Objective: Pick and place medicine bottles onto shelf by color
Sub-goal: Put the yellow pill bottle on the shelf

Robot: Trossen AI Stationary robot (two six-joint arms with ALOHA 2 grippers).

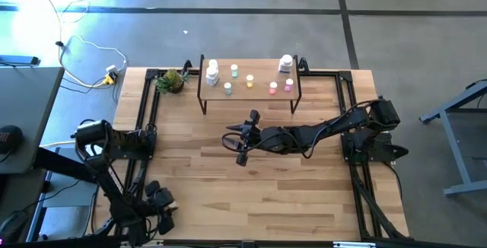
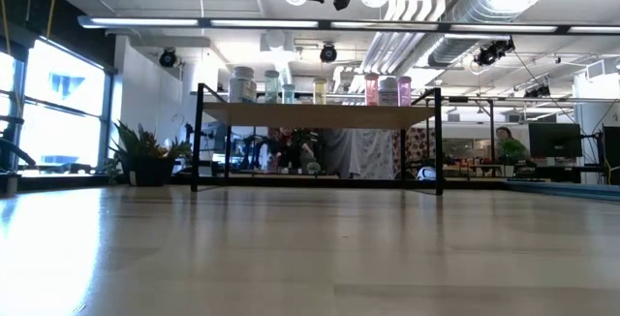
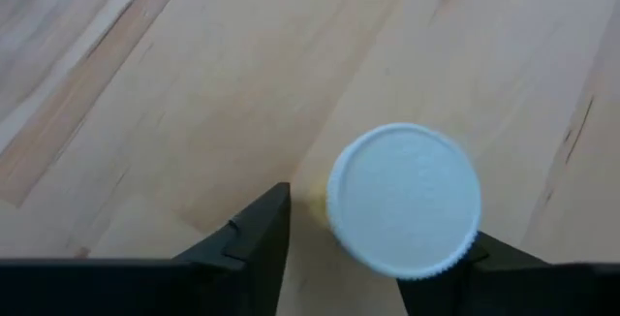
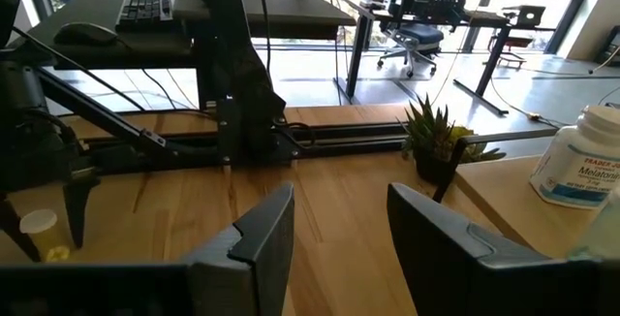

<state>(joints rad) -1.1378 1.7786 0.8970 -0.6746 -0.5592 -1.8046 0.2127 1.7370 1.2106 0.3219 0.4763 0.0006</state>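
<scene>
1. Right gripper (image 1: pixel 234 143): on an arm stretched out high over the table (image 1: pixel 251 202), just in front of the shelf (image 1: pixel 251 88); fingers (image 4: pixel 262 243) spread, holding nothing.
2. Left gripper (image 1: pixel 161 210): folded back at the near left corner of the table, pointing down; fingers (image 3: pixel 254 248) parted around a white-capped bottle (image 3: pixel 404 200) standing on the wood, contact not discernible.
3. Medicine bottles (image 1: pixel 249 79): upright in a row on the shelf; larger white ones (image 1: pixel 212 71) at both ends, pale green-blue, yellow and pink between.
4. Plant (image 1: pixel 172 81): beside the shelf's left end.
</scene>
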